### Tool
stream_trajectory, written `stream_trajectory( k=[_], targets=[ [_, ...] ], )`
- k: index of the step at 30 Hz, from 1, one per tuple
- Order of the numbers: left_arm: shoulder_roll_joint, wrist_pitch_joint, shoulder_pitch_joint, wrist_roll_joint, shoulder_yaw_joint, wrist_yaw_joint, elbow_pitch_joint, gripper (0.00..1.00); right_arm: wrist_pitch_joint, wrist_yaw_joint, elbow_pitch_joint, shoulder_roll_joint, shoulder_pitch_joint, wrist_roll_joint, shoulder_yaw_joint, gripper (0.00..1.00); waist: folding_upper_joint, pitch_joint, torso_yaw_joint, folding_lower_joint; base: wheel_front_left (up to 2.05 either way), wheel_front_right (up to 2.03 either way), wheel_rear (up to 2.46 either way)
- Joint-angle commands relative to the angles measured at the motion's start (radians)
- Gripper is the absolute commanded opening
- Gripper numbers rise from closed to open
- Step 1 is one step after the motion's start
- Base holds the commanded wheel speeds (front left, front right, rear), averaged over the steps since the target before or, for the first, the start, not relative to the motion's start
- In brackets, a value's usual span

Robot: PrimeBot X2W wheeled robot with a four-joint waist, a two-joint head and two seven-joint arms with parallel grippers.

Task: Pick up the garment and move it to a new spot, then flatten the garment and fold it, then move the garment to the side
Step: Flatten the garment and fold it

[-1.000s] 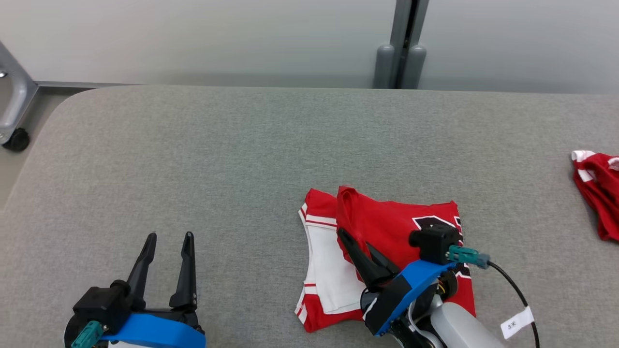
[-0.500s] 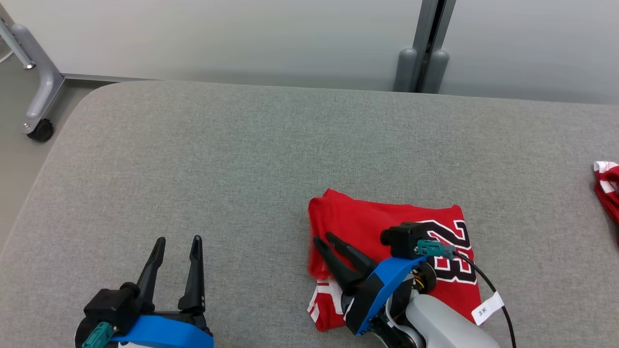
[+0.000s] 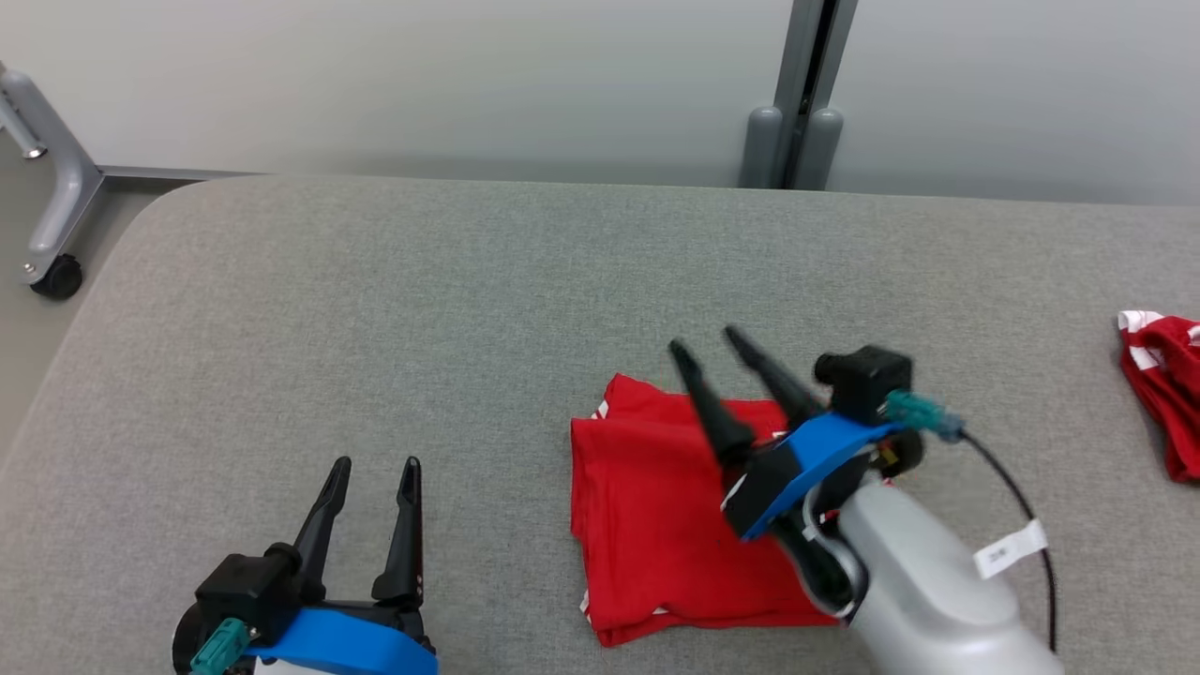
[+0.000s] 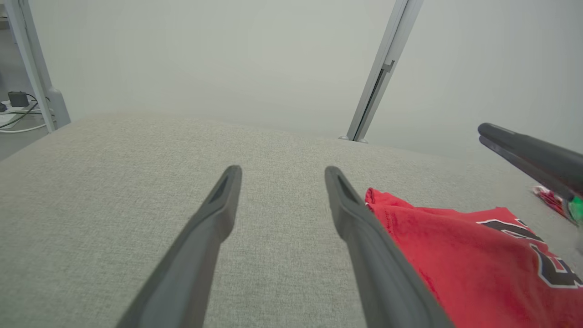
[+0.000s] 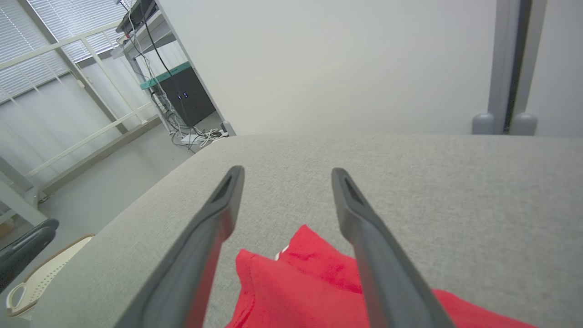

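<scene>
Dragging is the risk here, I judge: the grey cloth-covered surface (image 3: 375, 309) under both pincers looks grippy, so sliding the folded red garment (image 3: 656, 525) sideways could catch its bottom layer and pull the fold open. Pinching only the top layer would undo it too (the edge left of the right pincer shows stacked layers). The garment lies directly below the right pincer (image 3: 705, 339), partly hidden by that arm's forearm (image 3: 928, 581). That pincer hangs over the cloth, fingers spread apart, holding nothing and apparently touching nothing. The left pincer (image 3: 377, 464), well off to its left, is likewise spread and empty above bare surface. A second red garment (image 3: 1162, 394) lies far right of the right pincer.
</scene>
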Motion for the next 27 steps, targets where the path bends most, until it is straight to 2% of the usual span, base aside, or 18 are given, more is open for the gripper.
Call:
stream_trajectory(
  k=[1,7,13,20,27],
  targets=[
    [-0.003,-0.004,-0.017,0.007,-0.004,-0.003,0.005,1.0,-0.004,0.0,-0.026,-0.002,0.005,-0.076,-0.069,1.0,-0.0001,-0.005,-0.009,0.0001,0.0,0.0,0.0],
    [-0.019,-0.005,-0.042,0.016,-0.014,0.003,0.027,1.0,-0.004,0.0,-0.177,-0.002,0.148,-0.34,-0.33,1.0,-0.0001,-0.024,-0.035,0.0001,0.0,0.0,0.0],
    [-0.029,-0.007,-0.047,0.015,-0.007,0.003,0.049,1.0,-0.004,0.0,-0.308,-0.002,0.292,-0.503,-0.478,1.0,-0.0001,-0.044,-0.061,0.0001,0.0,0.0,0.0],
    [-0.044,-0.008,-0.007,0.022,0.039,0.013,0.066,1.0,-0.004,0.0,-0.375,-0.002,0.414,-0.515,-0.559,1.0,-0.0001,-0.069,-0.074,0.0001,0.0,0.0,0.0],
    [-0.079,-0.009,0.052,0.044,0.111,-0.004,0.064,1.0,-0.004,0.0,-0.387,-0.002,0.486,-0.494,-0.589,1.0,-0.0001,-0.079,-0.076,0.0001,0.0,0.0,0.0]
  ],
)
